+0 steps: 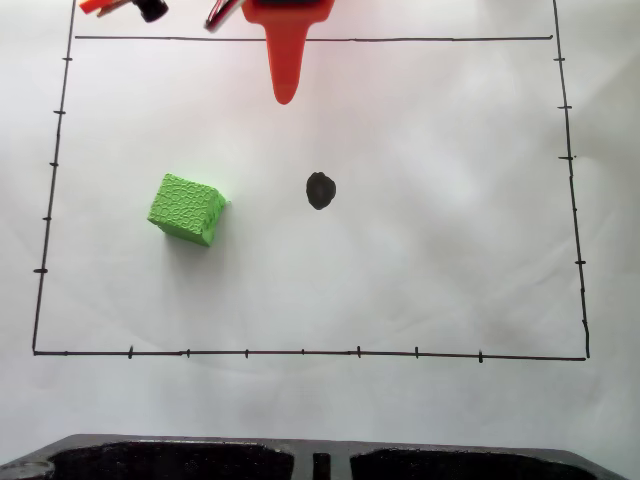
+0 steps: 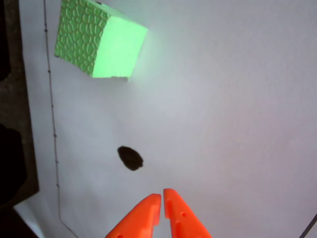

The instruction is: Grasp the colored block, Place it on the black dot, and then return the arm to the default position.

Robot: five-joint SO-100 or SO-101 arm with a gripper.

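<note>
fixed view, going left to right: a hand-drawn black border (image 1: 48,200) with tick marks runs down the edge of the white paper (image 1: 430,250), and i can read no writing or labels anywhere on it. inside the border sits the colored block (image 1: 187,208), green and crackled, turned a little askew and resting flat on the paper. to its right, well apart from it, is the black dot (image 1: 320,190), bare. above the dot, at the top edge, the orange gripper (image 1: 285,97) points down into the frame, with red and black wires (image 1: 120,8) off to the left of it. in the wrist view the gripper (image 2: 162,194) has its two tips pinched nearly together with just a sliver between (nothing in them). a dark tray edge (image 1: 200,455) lies along the bottom of the fixed view.
</note>
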